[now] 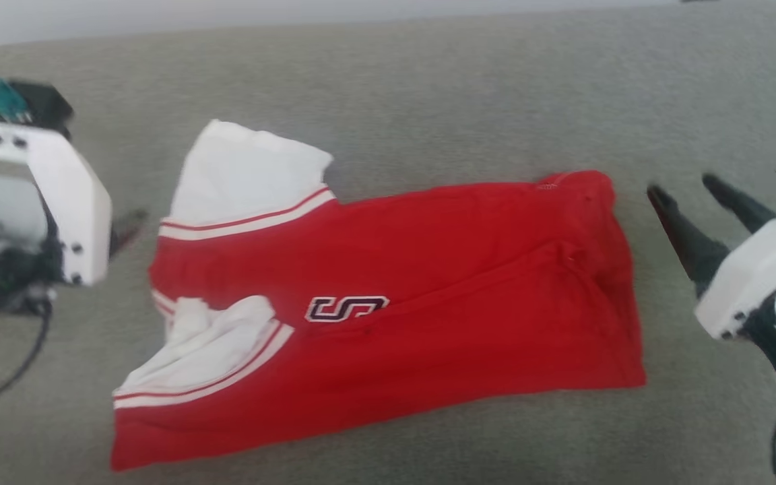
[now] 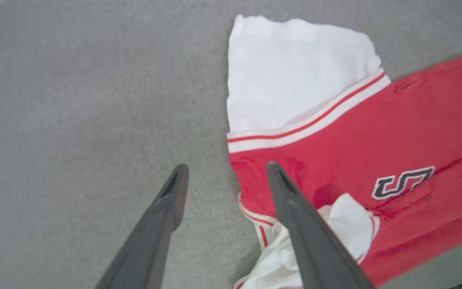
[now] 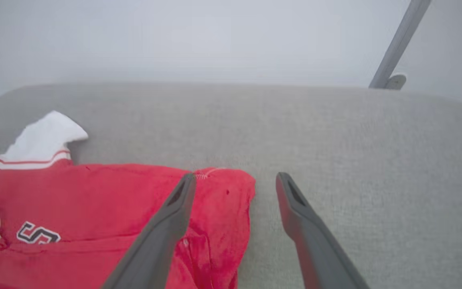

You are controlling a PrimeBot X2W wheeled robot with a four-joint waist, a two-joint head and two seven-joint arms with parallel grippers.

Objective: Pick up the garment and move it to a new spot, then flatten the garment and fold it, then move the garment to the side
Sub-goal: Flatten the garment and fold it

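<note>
The red garment lies spread across the grey cushion, with an "S" emblem near its middle. White sleeves lie at its left end, edged by white stripe trim. My left gripper hovers open over the garment's left edge; in the head view its white housing hides most of the fingers. My right gripper stands open just off the garment's right edge. The right wrist view has that gripper over the garment's corner, nothing between the fingers.
A grey fabric cushion carries everything. Its far edge meets a pale wall. A grey metal pole with a foot stands behind it at the right. A dark cable hangs from my left arm.
</note>
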